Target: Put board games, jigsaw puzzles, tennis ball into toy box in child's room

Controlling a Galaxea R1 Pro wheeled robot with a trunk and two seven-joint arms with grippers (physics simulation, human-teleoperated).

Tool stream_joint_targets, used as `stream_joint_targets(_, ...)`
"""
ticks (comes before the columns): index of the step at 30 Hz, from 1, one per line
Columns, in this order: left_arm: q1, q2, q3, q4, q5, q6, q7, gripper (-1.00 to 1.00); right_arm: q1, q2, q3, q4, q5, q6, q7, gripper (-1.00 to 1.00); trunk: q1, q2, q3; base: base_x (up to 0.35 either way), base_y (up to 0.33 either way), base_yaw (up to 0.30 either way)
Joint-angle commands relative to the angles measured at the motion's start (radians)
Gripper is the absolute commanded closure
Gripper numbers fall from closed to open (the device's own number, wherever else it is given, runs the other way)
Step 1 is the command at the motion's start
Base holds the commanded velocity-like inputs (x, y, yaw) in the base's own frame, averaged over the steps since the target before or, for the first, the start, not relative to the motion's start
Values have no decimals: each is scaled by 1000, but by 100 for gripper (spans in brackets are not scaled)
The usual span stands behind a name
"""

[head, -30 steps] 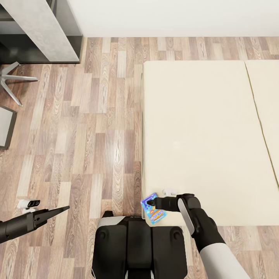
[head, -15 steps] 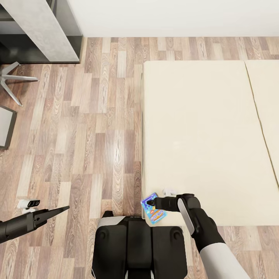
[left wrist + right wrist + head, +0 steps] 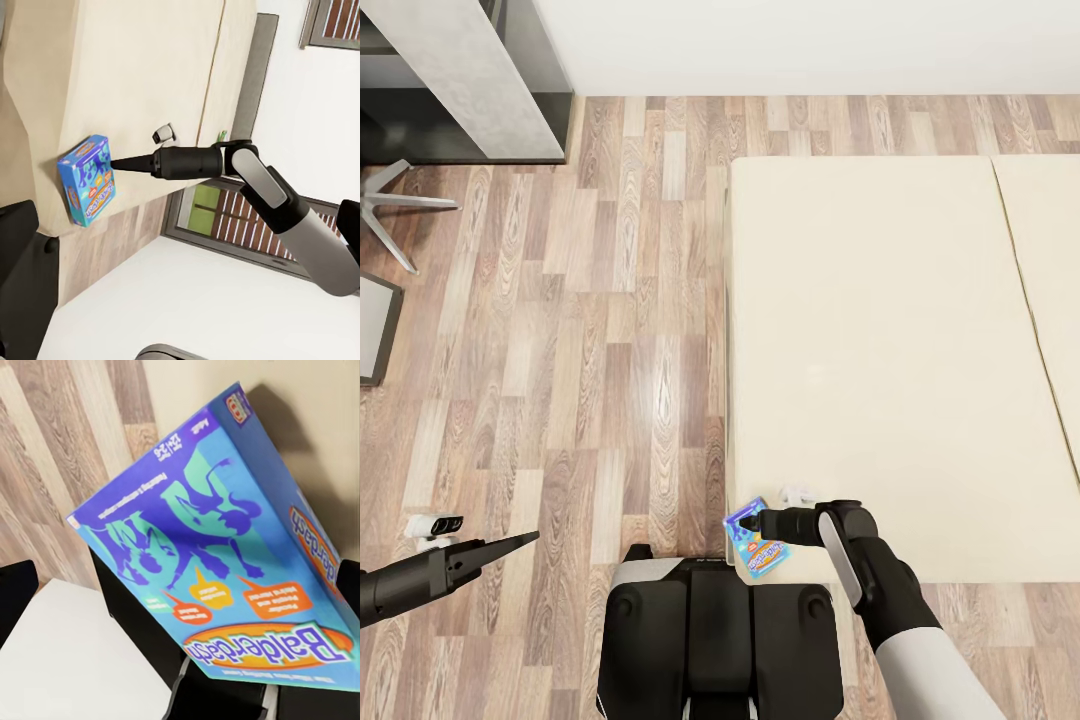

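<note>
Board game (image 3: 757, 540) sits at the near corner of the bed (image 3: 880, 350), just at the edge above the floor (image 3: 580, 330).

Right pincer (image 3: 752, 522) points straight at the carton, tip on or just short of its upper face; the left wrist view shows the same, pincer (image 3: 116, 163) against carton (image 3: 88, 180). Fingers look spread wide apart; whether they clamp the box, I cannot tell.

Carton's long axis runs roughly crosswise to the pincer.

Left pincer (image 3: 525, 540) hangs over the floor, well apart, fingers wide open, holding nothing. Right arm is nearer.

Carton (image 3: 225, 555): blue, teal and purple print, orange oval reading "Balderdash".
</note>
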Motion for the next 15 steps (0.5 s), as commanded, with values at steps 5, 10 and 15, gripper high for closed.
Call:
stream_joint_targets(5,0,0,0,0,-1,11,-4,-100,0,-1,0,-4,-4,5,-4,-100,1,-2,-1,0,0,0)
stream_joint_targets(10,0,0,0,0,-1,10,-4,-100,0,0,0,-5,-4,5,-7,-100,1,-2,-1,0,0,0)
stream_joint_targets(15,0,0,0,0,-1,10,-4,-100,0,0,0,-5,-5,6,-7,-100,1,-2,-1,0,0,0)
